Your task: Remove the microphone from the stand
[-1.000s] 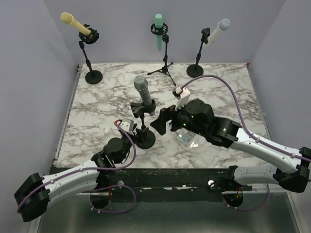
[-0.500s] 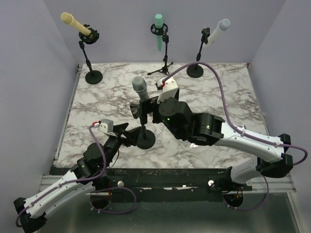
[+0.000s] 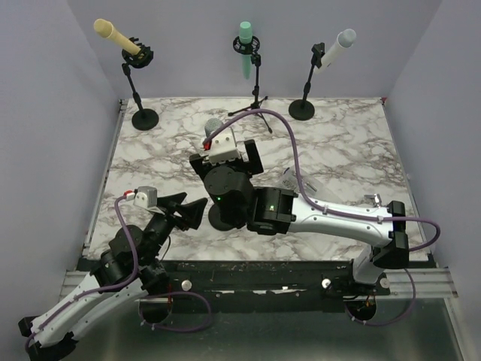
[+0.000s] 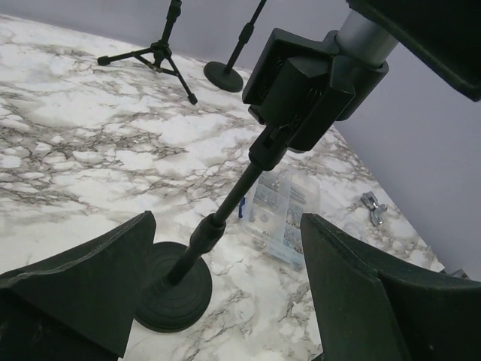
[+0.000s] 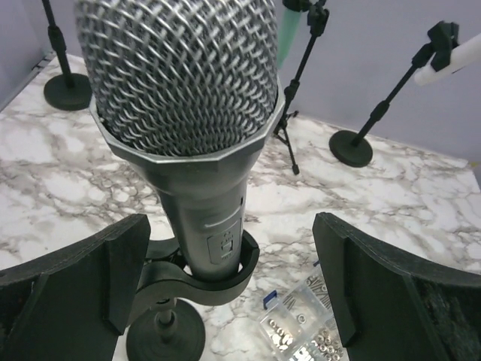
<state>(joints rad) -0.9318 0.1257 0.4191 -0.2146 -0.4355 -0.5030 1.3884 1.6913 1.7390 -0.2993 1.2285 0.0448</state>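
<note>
A grey microphone [image 5: 192, 113] with a silver mesh head stands in the black clip [image 5: 199, 274] of a short stand [image 4: 233, 203] with a round base [image 4: 173, 289], mid-table. My right gripper [image 5: 229, 248] is open, one finger on each side of the microphone body just above the clip, not touching it. In the top view the right wrist covers most of the microphone [image 3: 214, 126]. My left gripper [image 4: 225, 241] is open, well above the table, facing the stand's pole and base from a short way off.
A clear plastic box of small hardware [image 4: 282, 210] lies right of the stand, with a metal wing nut [image 4: 373, 207] beyond it. Three other stands hold a yellow microphone [image 3: 116, 34], a green one [image 3: 246, 49] and a white one [image 3: 336, 47] along the back.
My right arm swung left and now sits over the microphone with its jaws either side of it. My left gripper let go of the stand, opened and drew back toward the near left.
</note>
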